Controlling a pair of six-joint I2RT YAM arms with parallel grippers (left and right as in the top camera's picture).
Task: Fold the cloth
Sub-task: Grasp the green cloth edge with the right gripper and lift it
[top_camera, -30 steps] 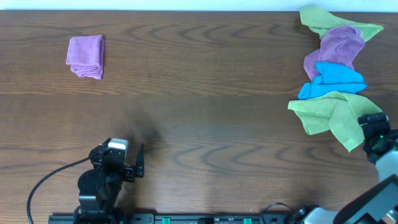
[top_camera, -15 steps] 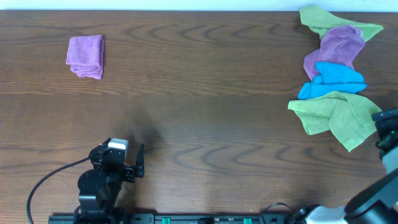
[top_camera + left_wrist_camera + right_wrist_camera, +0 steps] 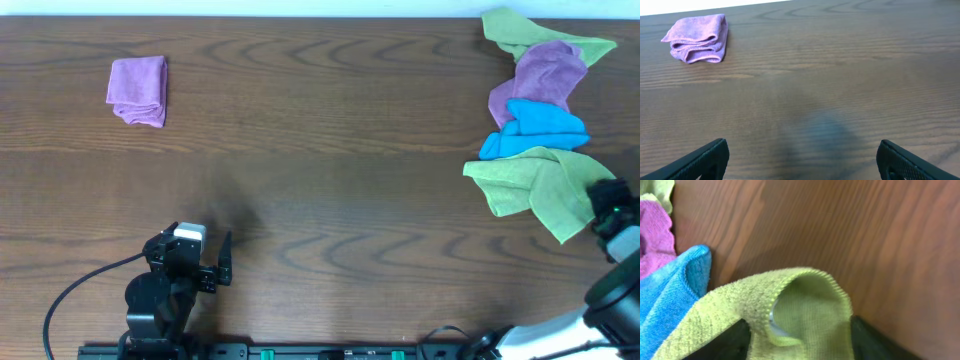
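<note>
The lime-green cloth (image 3: 530,185) lies crumpled at the right side of the table, just below a blue cloth. My right gripper (image 3: 603,203) sits at the cloth's right edge. In the right wrist view a raised fold of the cloth (image 3: 805,305) fills the gap between my two spread dark fingers (image 3: 800,340), with a small pale patch under the fold. The fingers stand apart on either side of the fold. My left gripper (image 3: 223,262) rests near the front left of the table, open and empty (image 3: 800,162), far from the cloth.
A pile at the back right holds a blue cloth (image 3: 535,128), a purple cloth (image 3: 545,70) and a duller green cloth (image 3: 530,32). A folded purple cloth (image 3: 138,90) lies at the back left and also shows in the left wrist view (image 3: 697,37). The table's right edge is beside my right gripper.
My right gripper swung out to the right edge, then came back left onto the cloth's right edge. The cloth's shape and the left arm are unchanged.
</note>
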